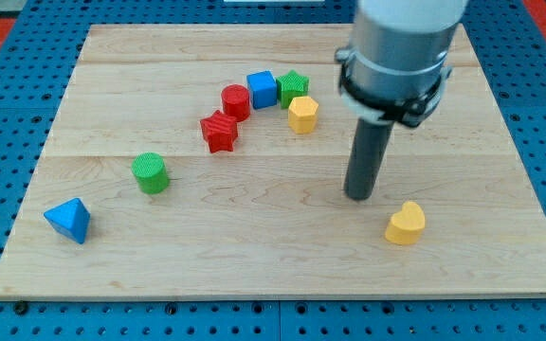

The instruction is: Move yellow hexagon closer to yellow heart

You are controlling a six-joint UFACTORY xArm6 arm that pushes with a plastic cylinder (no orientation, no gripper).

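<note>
My tip (359,196), the lower end of a straight dark matte rod under a grey cylindrical housing, rests on the pale wooden plank worktop (254,256), right of centre. This rig carries no claw, so there is no opening or grasp to report.

The yellow hexagon block (302,114), a small faceted plastic piece, sits toward the view's top, up and to the view's left of my tip and clear of it. The yellow heart block (406,224), with rounded lobes, lies to the view's lower right of my tip, near but not touching. My tip stands roughly between the two yellow pieces.

A cluster arcs around the hexagon: a green star block (294,85) just above it and apparently touching, a blue cube (263,89) beside the star, a red cylinder (236,100) next to the cube, and a ribbed red star block (220,131) below that. A green cylinder (150,172) stands apart at the view's left. A blue triangular block (69,220) sits near the lower left corner.

The worktop shows visible grain and plank seams; it lies on a blue perforated base (8,95).
</note>
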